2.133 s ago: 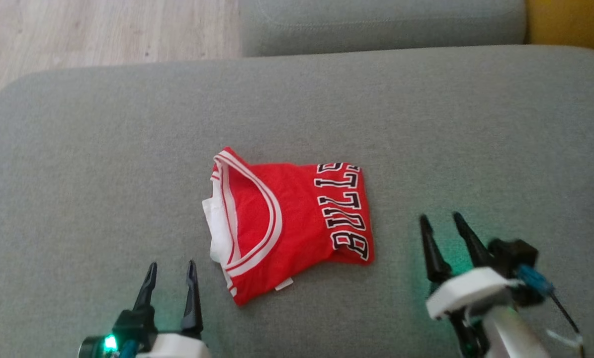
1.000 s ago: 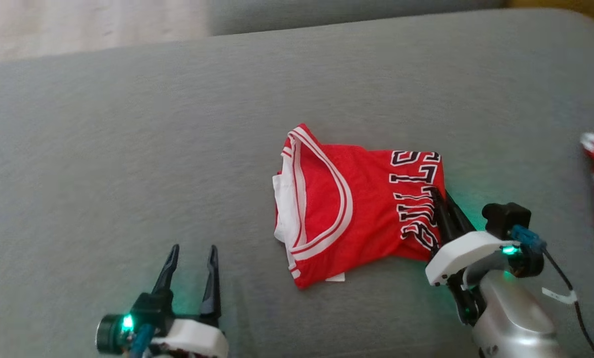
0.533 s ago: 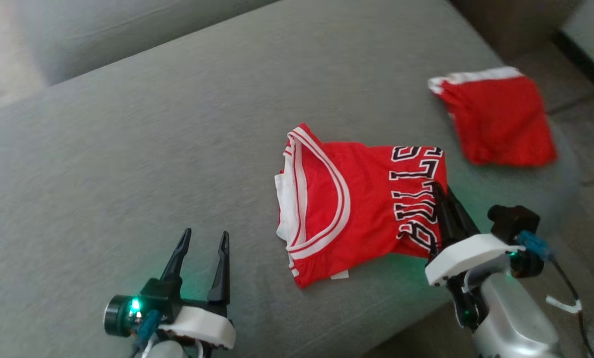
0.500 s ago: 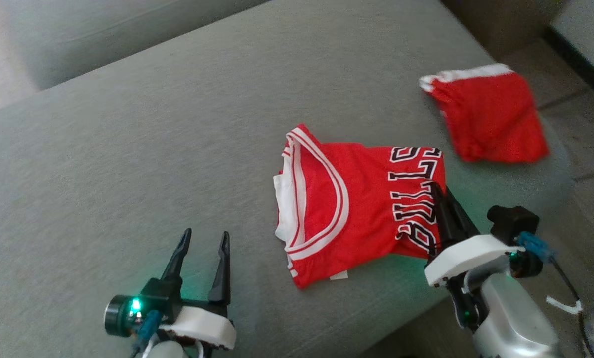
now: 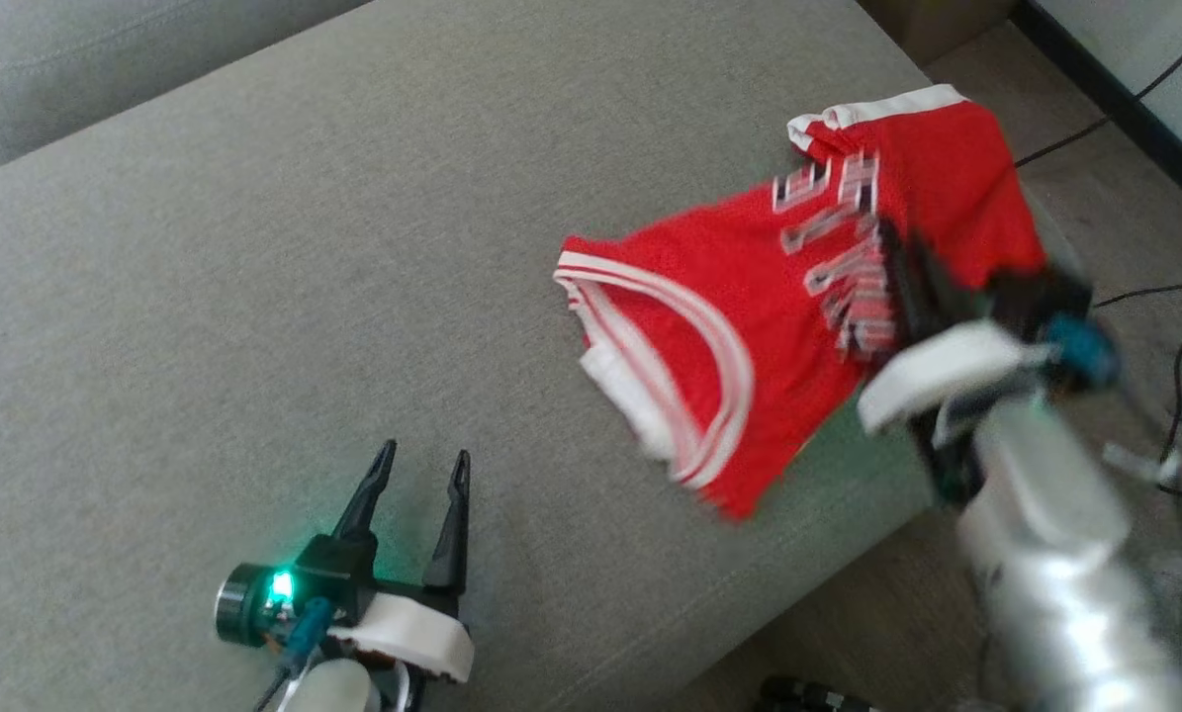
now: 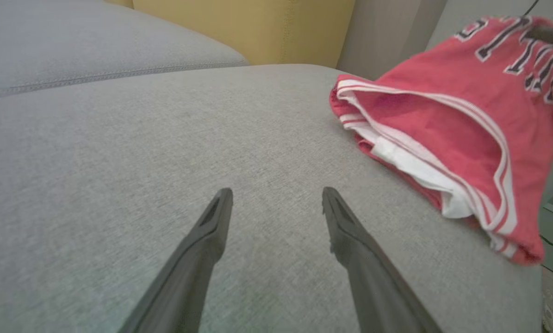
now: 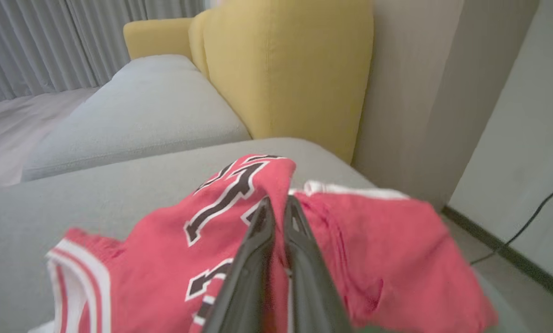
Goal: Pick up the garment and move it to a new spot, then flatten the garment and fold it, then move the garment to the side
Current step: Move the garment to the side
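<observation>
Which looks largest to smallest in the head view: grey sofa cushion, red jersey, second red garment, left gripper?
1. grey sofa cushion
2. red jersey, pinched by the right gripper
3. second red garment and left gripper: unsure, since the jersey hides part of the garment and the gripper sits nearer the camera.

The right gripper (image 5: 892, 247), standing open and clear of the jersey (image 5: 699, 262) two seconds back, is now clamped on its lettered edge and hauling it toward the second red garment (image 5: 956, 168). That edge is coming up off the grey cushion (image 5: 254, 247) and, in the head view, is meeting the second red garment, closing the gap that lay between them half a second ago. The jersey is swinging round as it goes, its striped neckline (image 5: 714, 341) trailing on the side away from the second red garment. The head camera is turning too, bringing that second garment farther in from the edge of the view, though the jersey now hides part of it.
</observation>
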Controlling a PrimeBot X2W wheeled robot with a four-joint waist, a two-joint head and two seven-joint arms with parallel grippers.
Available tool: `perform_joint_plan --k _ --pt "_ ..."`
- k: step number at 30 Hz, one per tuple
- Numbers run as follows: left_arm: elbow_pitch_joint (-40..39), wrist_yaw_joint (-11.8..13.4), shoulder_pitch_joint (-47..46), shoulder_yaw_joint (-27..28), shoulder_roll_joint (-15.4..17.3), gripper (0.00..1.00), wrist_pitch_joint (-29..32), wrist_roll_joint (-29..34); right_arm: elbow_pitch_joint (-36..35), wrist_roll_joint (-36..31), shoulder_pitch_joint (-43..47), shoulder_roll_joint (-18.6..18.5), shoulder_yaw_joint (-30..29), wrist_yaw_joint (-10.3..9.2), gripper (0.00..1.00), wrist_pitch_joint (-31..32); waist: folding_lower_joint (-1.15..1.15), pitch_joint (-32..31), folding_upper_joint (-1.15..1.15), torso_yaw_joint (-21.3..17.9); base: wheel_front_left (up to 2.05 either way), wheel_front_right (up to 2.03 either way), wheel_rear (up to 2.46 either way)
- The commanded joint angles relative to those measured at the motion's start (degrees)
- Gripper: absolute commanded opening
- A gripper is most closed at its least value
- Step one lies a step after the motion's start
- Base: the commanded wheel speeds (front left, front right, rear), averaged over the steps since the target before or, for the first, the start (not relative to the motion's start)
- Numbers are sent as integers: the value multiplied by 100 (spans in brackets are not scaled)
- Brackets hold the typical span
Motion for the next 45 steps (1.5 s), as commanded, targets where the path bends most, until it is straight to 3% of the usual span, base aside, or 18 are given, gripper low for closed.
perform_joint_plan --k 1,4,5,10,11,12,13,18,27,38,45 --pt "-146 20 -85 236 13 100 -38 46 -50 -175 -466 -111 32 -5 0 -39 0 48 0 31 0 0 0" --pt "-167 11 -106 260 13 100 -38 102 331 -532 -982 -426 -385 -5 0 -39 0 159 0 212 0 0 0" --pt "-183 -2 -154 270 13 100 -38 132 620 -774 -1262 -680 -765 -5 0 -34 0 247 0 365 0 0 0" --pt "-199 -3 -251 303 13 100 -38 177 1199 -1490 -1756 -1247 -1791 -5 0 -15 0 408 0 664 0 0 0" --pt "-197 -4 -268 305 12 100 -38 194 1252 -1639 -1828 -1331 -2013 -5 5 -18 0 440 0 714 0 0 0" --pt "-191 1 -280 318 12 100 -38 207 1283 -1787 -1890 -1376 -2236 -5 89 -21 0 461 0 749 0 0 0" --pt "-185 3 -292 330 12 100 -38 222 1288 -1923 -1939 -1401 -2470 -5 100 -25 0 486 0 792 0 0 0" --pt "-202 77 -315 437 12 100 -38 264 945 -2321 -2011 -1063 -3019 -5 100 -36 0 506 0 928 0 0 0" --pt "-418 313 -237 700 12 100 -38 62 -176 -1771 -1128 -186 -2117 -5 100 -38 0 253 0 1355 0 0 0" --pt "-535 621 -107 819 12 100 -38 -280 -874 -441 242 -17 -1479 -5 100 -39 0 -90 0 2402 0 0 0" --pt "-513 684 -20 866 12 100 -38 -324 -871 -214 676 -15 -1196 -5 100 -39 0 -302 0 2908 0 0 0"
